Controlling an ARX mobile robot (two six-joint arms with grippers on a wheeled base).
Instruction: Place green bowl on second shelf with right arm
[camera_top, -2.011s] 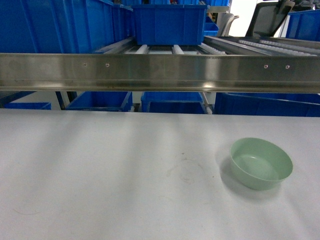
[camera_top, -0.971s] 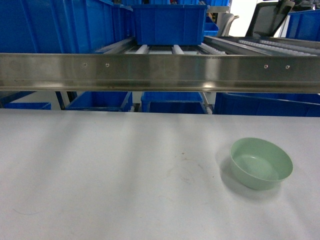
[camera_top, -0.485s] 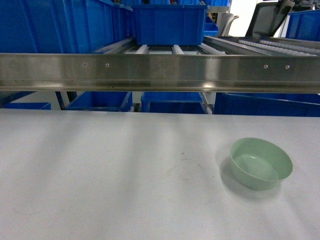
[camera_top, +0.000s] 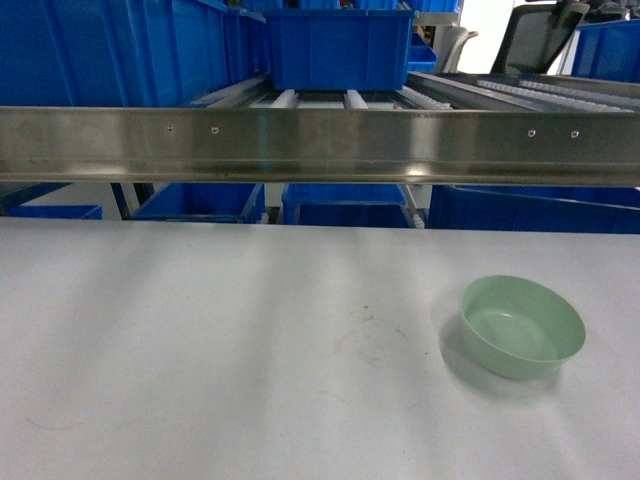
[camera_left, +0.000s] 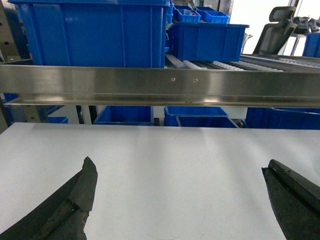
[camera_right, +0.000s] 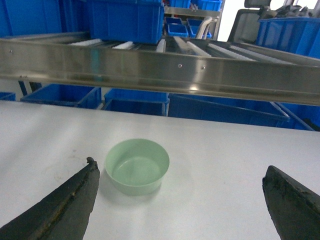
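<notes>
The green bowl (camera_top: 522, 326) stands upright and empty on the white table (camera_top: 200, 340), right of centre in the head view. In the right wrist view the green bowl (camera_right: 137, 166) sits just ahead of my right gripper (camera_right: 181, 166), close to its left finger (camera_right: 70, 202); the jaws are wide open and touch nothing. My left gripper (camera_left: 179, 165) is open too, above bare table. Neither gripper shows in the head view. The second shelf (camera_top: 320, 145), a steel-fronted roller tier, runs across above the table's far edge.
A blue crate (camera_top: 338, 45) sits on the shelf rollers, with a larger blue crate (camera_top: 110, 50) to its left. More blue crates (camera_top: 345, 205) stand on the lower tier behind the table. The steel rail overhangs the table's far edge.
</notes>
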